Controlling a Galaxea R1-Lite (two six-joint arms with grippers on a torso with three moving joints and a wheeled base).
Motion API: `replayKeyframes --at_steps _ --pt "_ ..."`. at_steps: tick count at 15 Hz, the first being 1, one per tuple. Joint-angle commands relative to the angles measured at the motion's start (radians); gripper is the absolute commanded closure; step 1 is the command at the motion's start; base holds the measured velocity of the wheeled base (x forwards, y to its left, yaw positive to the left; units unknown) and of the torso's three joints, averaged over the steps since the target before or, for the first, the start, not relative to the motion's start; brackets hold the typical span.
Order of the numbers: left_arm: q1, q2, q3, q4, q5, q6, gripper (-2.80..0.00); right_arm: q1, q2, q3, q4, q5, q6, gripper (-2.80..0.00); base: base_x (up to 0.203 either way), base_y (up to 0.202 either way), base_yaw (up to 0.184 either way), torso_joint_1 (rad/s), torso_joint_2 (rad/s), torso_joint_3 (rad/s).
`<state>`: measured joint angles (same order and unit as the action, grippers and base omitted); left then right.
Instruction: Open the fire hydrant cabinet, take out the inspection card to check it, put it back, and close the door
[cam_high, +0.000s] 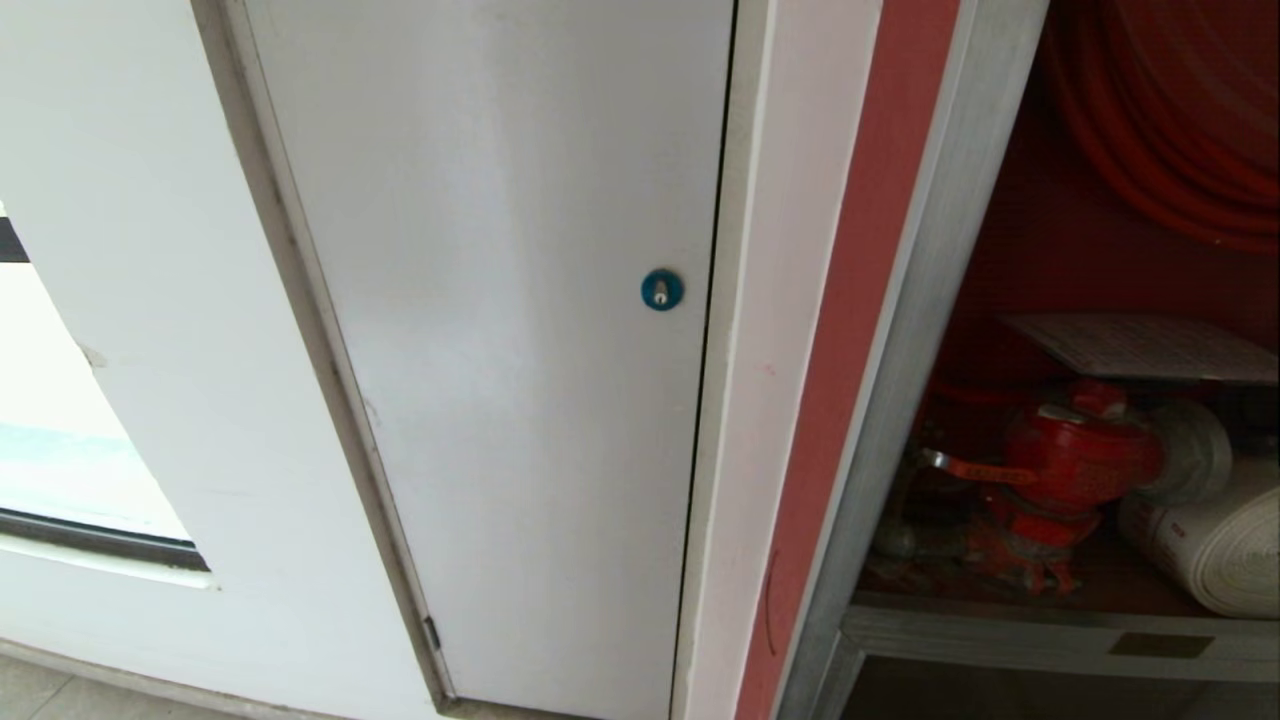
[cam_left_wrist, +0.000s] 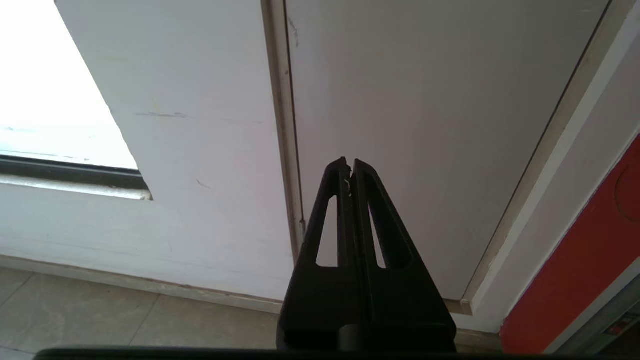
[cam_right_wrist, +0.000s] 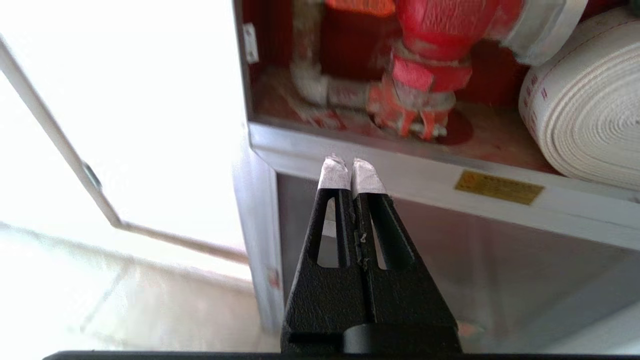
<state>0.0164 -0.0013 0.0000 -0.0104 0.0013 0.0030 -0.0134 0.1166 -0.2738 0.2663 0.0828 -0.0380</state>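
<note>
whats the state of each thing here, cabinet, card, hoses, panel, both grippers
fire hydrant cabinet: open, inside exposed
inspection card: lying flat inside, above the red valve
white rolled hose: coiled, on the cabinet floor
white panel: closed
left gripper: shut, empty
right gripper: shut, empty, outside the cabinet

We are in a corridor or service area of a public or commercial building, not a home. The fire hydrant cabinet (cam_high: 905, 330) set into the wall tells us so: a brushed silver frame around a red interior, holding a red valve (cam_high: 1070, 465), a rolled white hose (cam_high: 1215, 545) and a red hose coil (cam_high: 1180, 130) above. A small brass plate (cam_right_wrist: 498, 187) sits on the frame's lower rail. Just beside the cabinet stands a plain white service panel (cam_high: 500, 330) with a round blue lock (cam_high: 661, 290), flush in the white painted wall (cam_high: 130, 230). Below, we see a pale tiled floor (cam_left_wrist: 100, 315), and at the far side a bright window (cam_high: 50, 420).
</note>
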Motion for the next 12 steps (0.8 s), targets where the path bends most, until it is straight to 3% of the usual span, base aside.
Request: replayKeyframes --at_steps 1,7,12 --pt "0.002 0.000 0.005 0.000 0.000 0.000 0.00 0.004 -0.122 0.056 -0.022 -0.003 0.010 0.00 0.000 0.000 0.000 0.000 0.00 0.000" --pt "0.001 0.001 0.005 0.000 0.000 0.000 0.00 0.004 -0.119 0.258 -0.339 -0.045 0.024 0.00 0.000 0.000 0.000 0.000 0.00 0.000" --pt "0.000 0.001 0.005 0.000 0.000 0.000 0.00 0.004 -0.118 0.274 -0.263 -0.060 0.015 0.00 0.000 0.000 0.000 0.000 0.00 0.000"
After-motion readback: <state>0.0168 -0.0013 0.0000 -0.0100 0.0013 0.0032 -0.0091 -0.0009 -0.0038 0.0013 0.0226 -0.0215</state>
